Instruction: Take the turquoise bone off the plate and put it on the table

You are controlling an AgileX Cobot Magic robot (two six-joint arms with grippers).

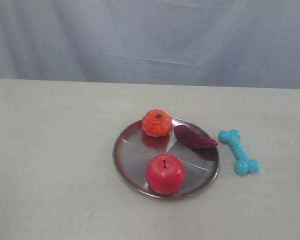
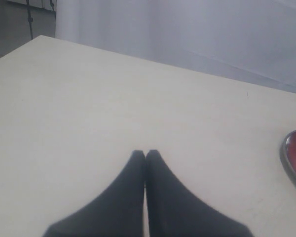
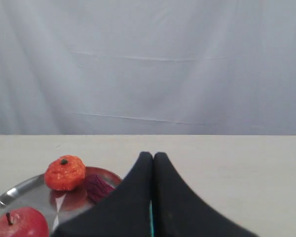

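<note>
The turquoise bone (image 1: 238,151) lies flat on the cream table (image 1: 55,165), just right of the silver plate (image 1: 135,150) and not touching it. Neither gripper appears in the exterior view. In the left wrist view my left gripper (image 2: 145,153) is shut and empty over bare table, with only the plate's rim (image 2: 290,158) at the frame edge. My right gripper (image 3: 153,154) is also shut with nothing in it. A thin turquoise sliver of the bone (image 3: 150,217) shows through the slit between its fingers, and the plate (image 3: 19,195) lies off to one side.
On the plate sit a red apple (image 1: 164,173), an orange knobbly fruit toy (image 1: 156,122) and a dark purple piece (image 1: 194,137). A grey-white curtain hangs behind the table's far edge. Bare table stretches left of the plate.
</note>
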